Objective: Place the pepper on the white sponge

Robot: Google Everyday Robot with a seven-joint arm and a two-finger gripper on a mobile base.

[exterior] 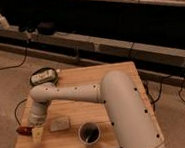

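Note:
A red pepper (24,130) lies low at the table's front left, sticking out to the left of my gripper (37,132). The gripper is at the end of the big white arm (78,94), which bends down over the left side of the wooden table (111,71). The gripper is right against the pepper; it is open and does not hold it. The white sponge (59,124), a pale greyish block, lies flat on the table just right of the gripper, a small gap away from the pepper.
A cup (88,133) stands near the front edge, right of the sponge. A flat black-and-white object (43,75) sits at the back left corner. Cables run over the floor on the left, and a long low bench (107,44) runs behind the table.

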